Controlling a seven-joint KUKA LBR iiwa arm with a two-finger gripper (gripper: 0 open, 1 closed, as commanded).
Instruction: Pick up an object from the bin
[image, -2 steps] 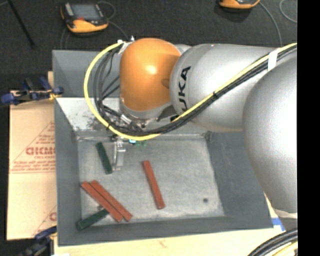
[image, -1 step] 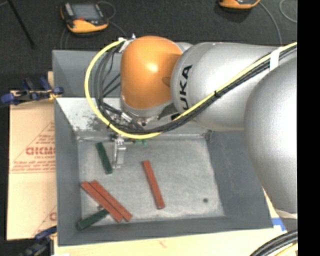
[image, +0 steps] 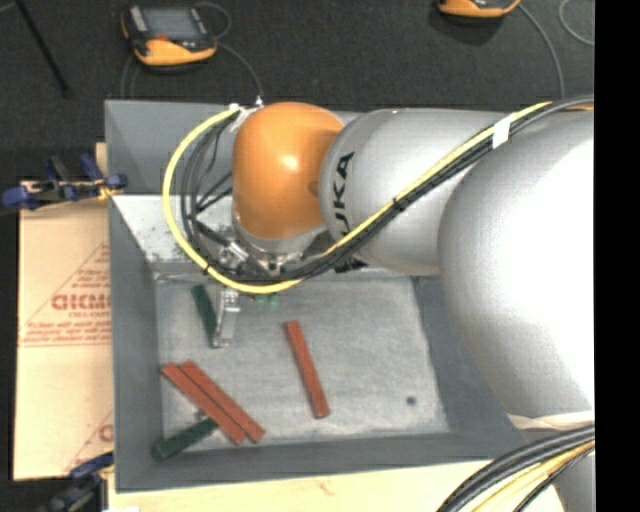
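One dark green stick (image: 204, 308) beside the pincer (image: 226, 322), far-left in the bin (image: 130, 340) — pincer's spread not discernible

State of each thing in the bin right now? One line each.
gripper: down inside the bin, back left, beside the upper green stick.
upper green stick: flat on the floor, just left of the gripper.
single red stick: flat, diagonal, alone mid-floor.
red pair: flat, side by side, touching, front left.
lower green stick: flat at the front-left corner, one end at the red pair.
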